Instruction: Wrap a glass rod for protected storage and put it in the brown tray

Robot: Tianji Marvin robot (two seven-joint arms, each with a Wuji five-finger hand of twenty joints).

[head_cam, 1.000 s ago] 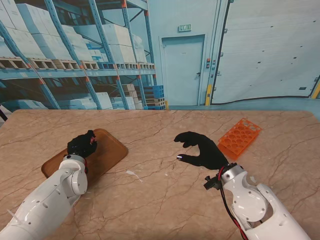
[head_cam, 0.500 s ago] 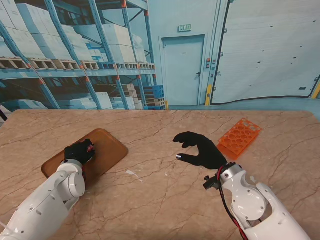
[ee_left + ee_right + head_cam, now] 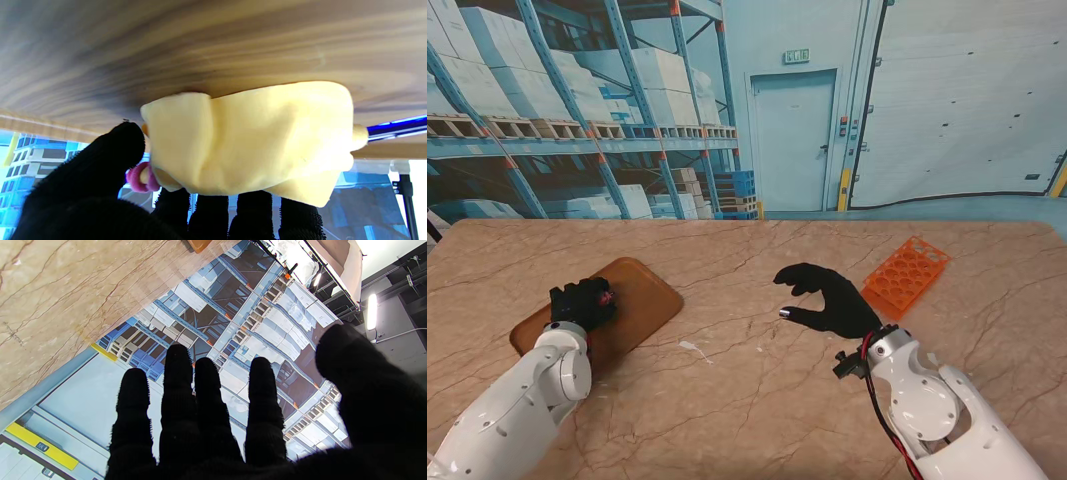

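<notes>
Now the left robot hand (image 3: 579, 302) releases the yellow wrapped bundle (image 3: 247, 140) over the brown tray (image 3: 642, 300) at the frame's left; the right robot hand (image 3: 827, 300) hovers released, fingers spread, above the tabletop (image 3: 757, 400).

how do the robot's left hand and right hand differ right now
The left hand is letting go of the yellow cloth bundle; the right hand holds nothing, its fingers spread.
The left hand is over the brown tray; the right hand is over bare marble table, beside the orange rack.
Both wear black gloves.
</notes>
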